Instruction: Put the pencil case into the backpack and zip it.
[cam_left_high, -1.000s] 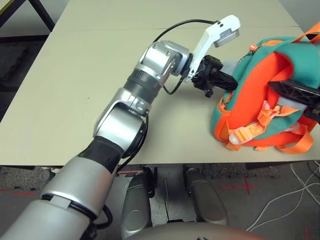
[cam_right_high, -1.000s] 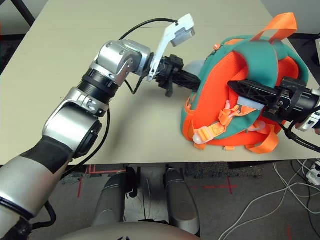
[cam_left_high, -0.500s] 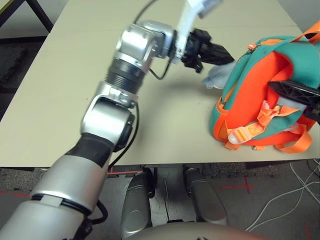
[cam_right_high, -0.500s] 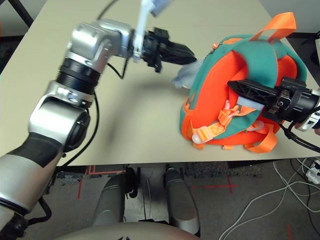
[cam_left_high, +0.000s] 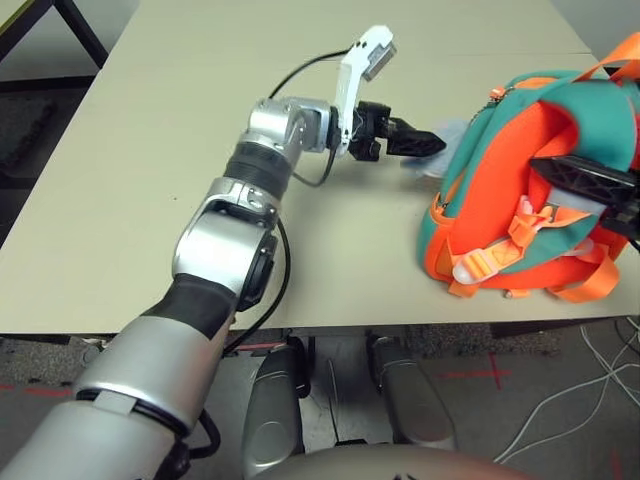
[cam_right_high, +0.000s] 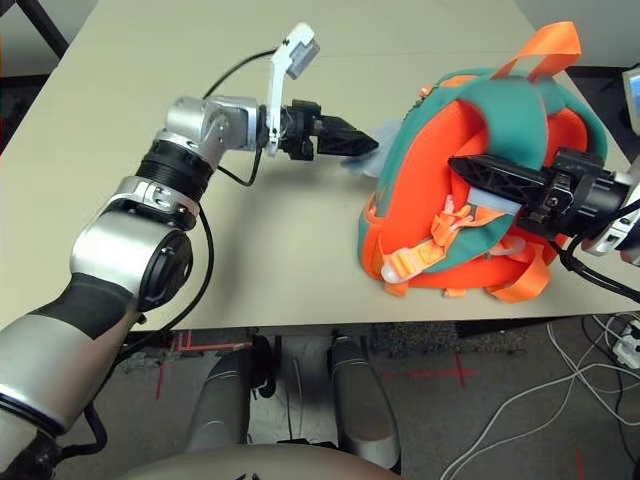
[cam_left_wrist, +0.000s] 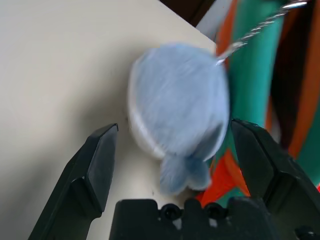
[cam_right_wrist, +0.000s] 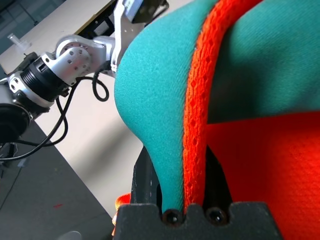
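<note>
Backpack beside my open left hand; pencil case position: cannot tell.
Head view: backpack (cam_right_high: 400, 215) at bench's (cam_right_high: 270, 220) right, near front edge, long axis running front-to-back; right of left gripper (cam_right_high: 375, 146); right hand nearer. Left wrist: jaws wide, charm (cam_left_wrist: 177, 100) ahead, unheld. Right wrist: gripper (cam_right_high: 453, 163) clamps strap (cam_right_wrist: 167, 170).

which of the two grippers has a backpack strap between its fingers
The right gripper, its fingers on either side of a teal, orange-edged strap; the left's stand open beside the plush.

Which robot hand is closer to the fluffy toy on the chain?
The left one. The left gripper is open right by the plush toy; the right gripper is farther away, closed on the backpack's strap.
</note>
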